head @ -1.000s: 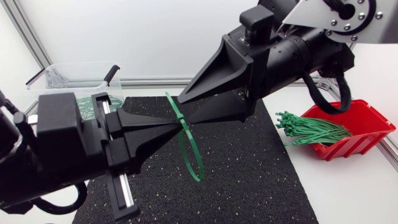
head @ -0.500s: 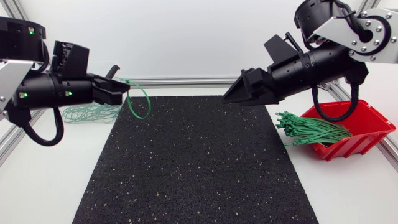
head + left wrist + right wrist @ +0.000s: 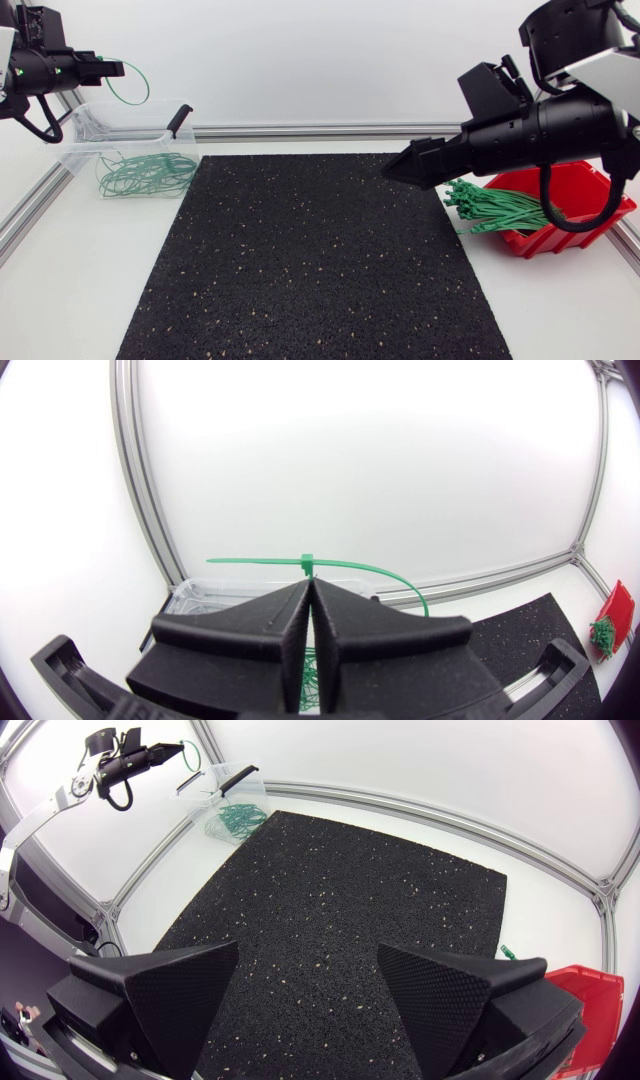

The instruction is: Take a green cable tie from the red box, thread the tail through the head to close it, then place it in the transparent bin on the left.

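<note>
**Black mat**: lies just beside the transparent bin.
**Red box**: sits well apart from the bin, beyond the mat.
**Right gripper**: far from the bin, fingers spread and empty.
**Left gripper**: raised above the bin, apparently near its rear corner, fingers pressed together and pinching the cable tie at its head.
**Risk:** if released here, the light loop may fall behind the bin or snag its rim, because it seems to hang off-centre.
**The tie:** thin, bright green, closed into a round loop, with a straight tail projecting past the head.
</note>
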You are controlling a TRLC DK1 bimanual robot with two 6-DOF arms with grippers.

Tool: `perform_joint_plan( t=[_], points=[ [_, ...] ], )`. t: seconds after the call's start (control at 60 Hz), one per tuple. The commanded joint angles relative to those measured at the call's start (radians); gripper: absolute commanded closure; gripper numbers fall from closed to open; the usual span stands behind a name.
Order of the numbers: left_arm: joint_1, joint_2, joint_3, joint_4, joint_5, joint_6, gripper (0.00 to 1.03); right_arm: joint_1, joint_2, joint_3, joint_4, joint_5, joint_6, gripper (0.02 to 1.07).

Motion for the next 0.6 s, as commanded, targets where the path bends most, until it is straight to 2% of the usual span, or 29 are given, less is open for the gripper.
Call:
perform_joint_plan(
  t=[0.0, 0.15, 0.217, 0.283, 0.35, 0.417, 0.583],
  points=[
    [0.02, 0.091, 0.068, 0.01, -0.027, 0.002, 1.0, -0.009, -0.032, -0.04, 0.003, 0.01, -0.028, 0.06],
    [0.045, 0.272, 0.202, -0.025, -0.082, 0.016, 0.96, -0.023, -0.069, -0.071, -0.015, 0.026, -0.051, 0.06],
    [0.046, 0.33, 0.245, -0.075, -0.084, 0.028, 0.86, -0.029, -0.083, -0.082, -0.026, 0.027, -0.065, 0.06],
    [0.04, 0.379, 0.28, -0.154, -0.099, 0.042, 0.55, -0.037, -0.092, -0.086, -0.043, 0.027, -0.074, 0.06],
    [0.033, 0.395, 0.289, -0.21, -0.12, 0.056, 0.36, -0.041, -0.105, -0.088, -0.058, 0.03, -0.085, 0.06],
    [0.025, 0.393, 0.286, -0.255, -0.124, 0.062, 0.03, -0.063, -0.115, -0.085, -0.067, 0.035, -0.099, 0.06],
    [0.011, 0.263, 0.172, -0.241, -0.122, 0.065, 0.03, -0.158, -0.143, -0.089, -0.069, 0.035, -0.145, 0.06]
  ],
)
